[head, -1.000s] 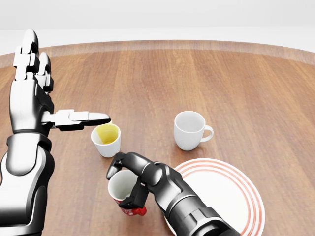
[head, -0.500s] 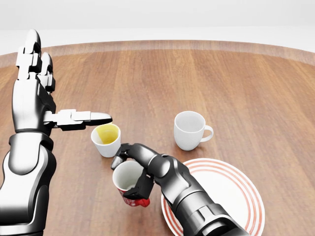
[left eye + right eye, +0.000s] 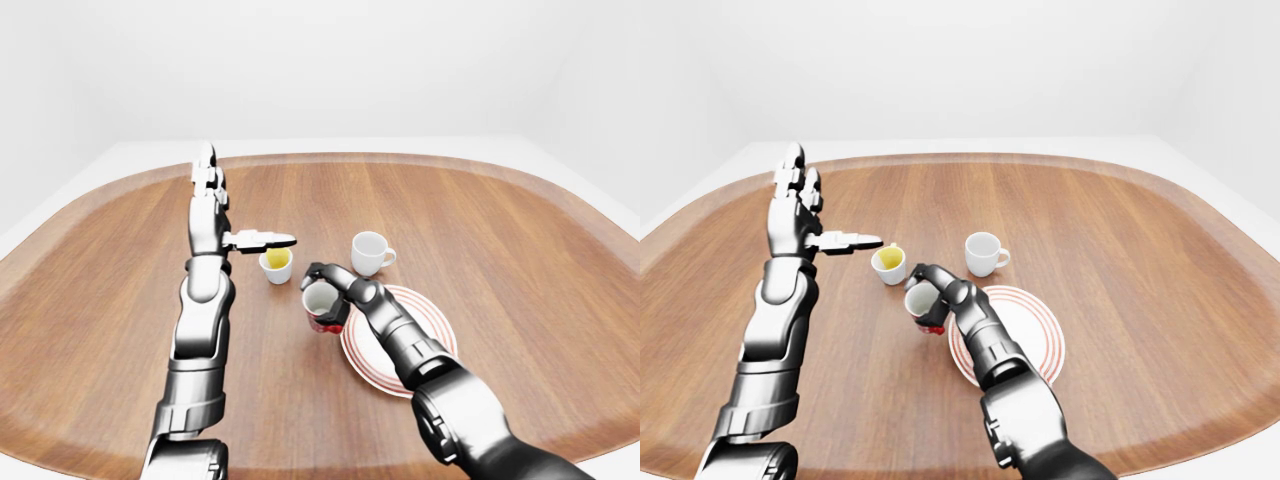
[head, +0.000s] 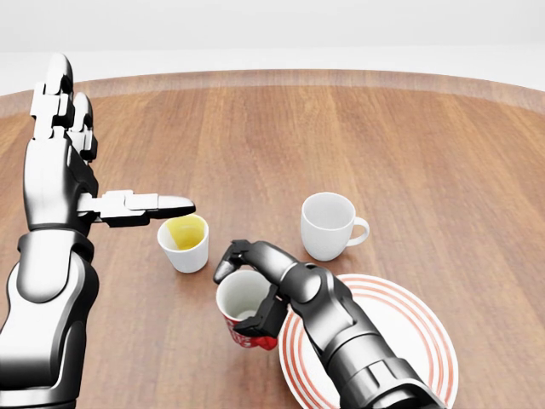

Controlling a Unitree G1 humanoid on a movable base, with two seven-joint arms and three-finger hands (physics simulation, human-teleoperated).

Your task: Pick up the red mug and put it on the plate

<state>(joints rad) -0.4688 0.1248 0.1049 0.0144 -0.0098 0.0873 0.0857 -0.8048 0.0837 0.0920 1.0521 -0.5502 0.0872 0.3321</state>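
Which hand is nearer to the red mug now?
Right. The right hand is closed round the red mug beside the plate; the left hand, open, is farther, left of the yellow cup.

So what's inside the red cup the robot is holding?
The red mug looks empty: only its white inside wall shows. The right hand wraps its rim and side, so part of the inside and the bottom are hidden.

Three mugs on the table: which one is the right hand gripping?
The red mug, beside the plate's left rim. The right hand closes round it; the yellow-lined mug and plain white mug stand untouched.
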